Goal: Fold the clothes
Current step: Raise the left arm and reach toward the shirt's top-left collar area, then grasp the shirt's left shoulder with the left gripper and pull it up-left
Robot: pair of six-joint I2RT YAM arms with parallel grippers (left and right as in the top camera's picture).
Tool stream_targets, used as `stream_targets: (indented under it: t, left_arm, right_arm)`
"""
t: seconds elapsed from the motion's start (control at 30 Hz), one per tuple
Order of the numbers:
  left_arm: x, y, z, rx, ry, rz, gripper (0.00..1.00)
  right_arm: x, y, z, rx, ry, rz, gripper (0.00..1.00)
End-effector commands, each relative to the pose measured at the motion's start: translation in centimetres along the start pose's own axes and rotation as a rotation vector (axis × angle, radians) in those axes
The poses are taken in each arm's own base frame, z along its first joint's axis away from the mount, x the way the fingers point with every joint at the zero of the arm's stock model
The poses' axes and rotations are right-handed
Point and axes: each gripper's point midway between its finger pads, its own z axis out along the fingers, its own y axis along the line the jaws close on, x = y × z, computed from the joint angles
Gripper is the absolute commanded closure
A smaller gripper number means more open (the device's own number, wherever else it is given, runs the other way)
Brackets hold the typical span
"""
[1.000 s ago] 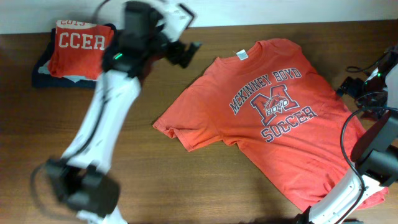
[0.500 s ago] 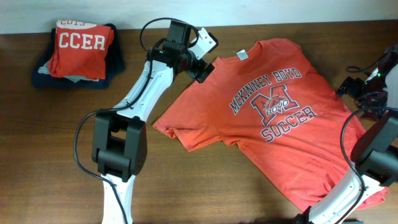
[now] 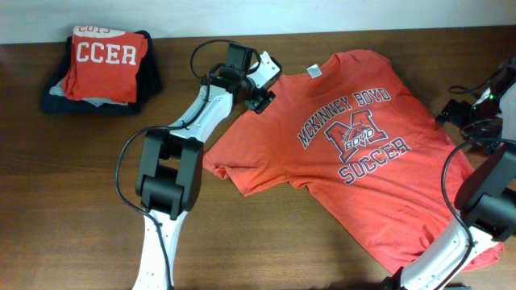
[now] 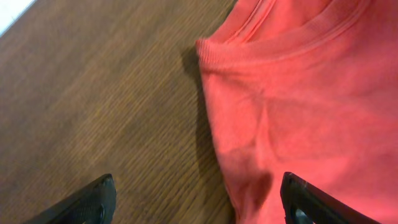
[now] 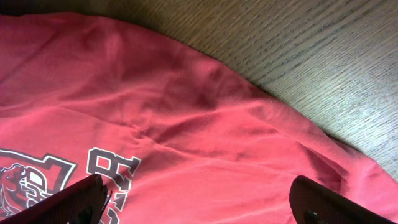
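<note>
Here, left hand (image 4: 198, 194) (spread wide) poises at the T-shirt (image 4: 298, 106) edge; right hand (image 5: 196, 194) likewise released.

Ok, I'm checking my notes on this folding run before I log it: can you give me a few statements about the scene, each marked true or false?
The T-shirt lies spread out with its print facing up. True.
The left hand is shut on a sleeve. False: its jaws stand apart, straddling the shirt's edge beside the collar, and they grip nothing.
The folded red shirt rests on the navy garment. True.
The right hand hangs over bare wood. False: it is open above the T-shirt's cloth, near the print.
</note>
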Motion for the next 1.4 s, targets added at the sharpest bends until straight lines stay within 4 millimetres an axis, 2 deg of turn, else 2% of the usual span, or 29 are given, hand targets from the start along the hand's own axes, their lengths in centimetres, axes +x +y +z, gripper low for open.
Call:
stream_targets:
  t: [0.0,0.1,0.4,0.57,0.67,0.87,1.0,1.13,1.37]
  left_arm:
    - [0.7,0.4,0.9,-0.022,0.021,0.008,0.16]
    - [1.1,0.3,1.3,-0.018,0.029,0.006,0.21]
    - [2.6,-0.5,2.0,0.010,0.072,-0.010,0.21]
    - [3.5,-1.7,2.0,0.069,0.100,-0.022,0.30]
    - [4.0,-1.9,2.1,0.077,0.117,-0.026,0.45]
    - [4.3,-2.1,2.1,0.083,0.129,-0.028,0.98]
    - [4.8,-1.8,2.1,0.071,0.147,-0.032,1.00]
    - [6.1,0.1,1.8,-0.011,0.197,-0.154,0.99]
    - [8.8,2.0,0.9,-0.017,0.258,-0.230,0.99]
  right_arm:
    - [0.0,-0.2,-0.4,0.007,-0.008,0.006,0.01]
    - [0.0,-0.2,-0.4,0.007,-0.008,0.006,0.02]
    - [0.0,-0.2,-0.4,0.007,-0.008,0.006,0.02]
    - [0.0,-0.2,-0.4,0.007,-0.008,0.006,0.02]
    - [0.0,-0.2,-0.4,0.007,-0.008,0.006,0.01]
    - [0.0,-0.2,-0.4,0.007,-0.008,0.006,0.01]
    - [0.0,-0.2,-0.4,0.007,-0.008,0.006,0.01]
    - [0.0,-0.2,-0.4,0.007,-0.008,0.006,0.01]
    - [0.0,-0.2,-0.4,0.007,-0.008,0.006,0.01]
